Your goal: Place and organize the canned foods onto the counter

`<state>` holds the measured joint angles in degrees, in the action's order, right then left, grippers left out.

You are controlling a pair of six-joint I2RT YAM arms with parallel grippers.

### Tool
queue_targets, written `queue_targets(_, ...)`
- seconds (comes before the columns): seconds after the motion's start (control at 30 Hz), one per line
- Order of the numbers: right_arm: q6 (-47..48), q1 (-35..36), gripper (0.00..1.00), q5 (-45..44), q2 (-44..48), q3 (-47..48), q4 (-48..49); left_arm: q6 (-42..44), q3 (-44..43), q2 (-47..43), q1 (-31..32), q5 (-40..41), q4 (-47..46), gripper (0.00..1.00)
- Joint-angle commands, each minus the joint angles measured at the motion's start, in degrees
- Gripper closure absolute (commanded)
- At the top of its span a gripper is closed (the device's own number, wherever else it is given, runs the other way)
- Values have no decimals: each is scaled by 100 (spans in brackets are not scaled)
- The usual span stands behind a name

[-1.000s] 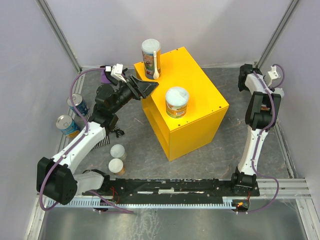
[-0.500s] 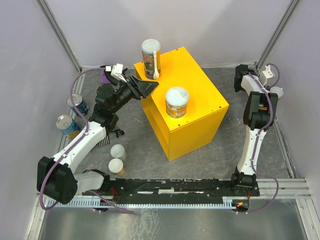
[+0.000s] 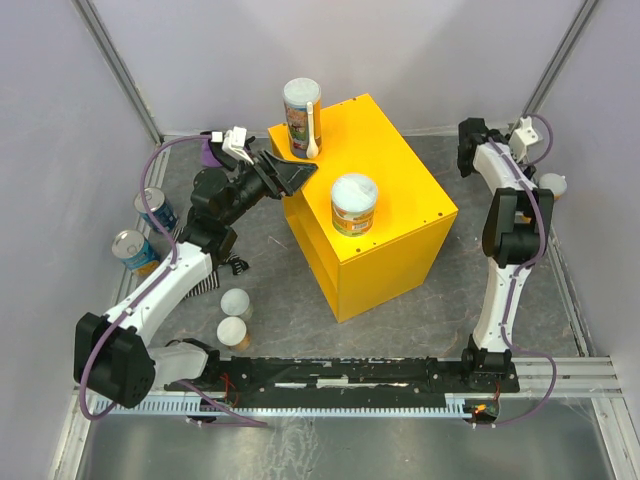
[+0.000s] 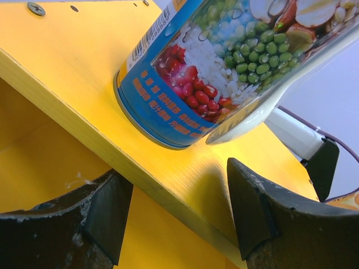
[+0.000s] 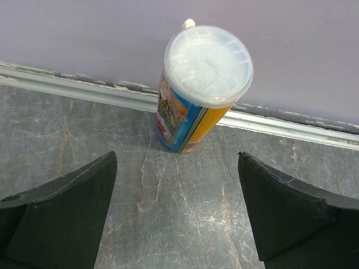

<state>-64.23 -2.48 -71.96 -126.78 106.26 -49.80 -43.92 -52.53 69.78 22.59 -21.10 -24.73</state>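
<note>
Starting at the left edge of the desk [image 3: 430, 300], a far tin [image 3: 155, 208] and a near tin [image 3: 133, 250], both blue-labelled, are noted upright. Two pale-lidded tubs [image 3: 236, 303] stand close together by the near left corner. A purple cloth [image 3: 210, 152] is partly seen at the far left corner. The left arm [image 3: 170, 270] is extended to the yellow cabinet [image 3: 390, 250]. Its jaws are spread, with the cabinet's top edge between them, and are held at the cabinet's left edge, just below a tall can [image 4: 224, 61]. That can stands upright on the cabinet top at its far left corner, with a white spoon-shaped piece [image 3: 312, 130] lying against its side. An orange-labelled tub [image 3: 354, 204] is recorded upright near the near left corner of the cabinet top. The right arm [image 3: 510, 230] is raised at the far right corner of the desk. Its jaws are spread wide, holding nothing. A white-lidded can [image 5: 202, 84] stands upright on the desk ahead of them at the right edge, against the wall rail, untouched.
</note>
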Motion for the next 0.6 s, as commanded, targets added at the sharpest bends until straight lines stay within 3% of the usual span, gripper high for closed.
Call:
queue_targets(0.0, -542, 18, 4, 30, 449, 602, -914, 77, -332, 164, -1, -19, 350, 27)
queue_targets(0.3, -1861, -54, 3, 802, 195, 2520, -3244, -43, -1047, 466, -25, 11, 917, 27)
queue_targets(0.57, -2212, -494, 4, 1683, 438, 2722, -3467, -51, -1321, 661, -26, -41, 1075, 26)
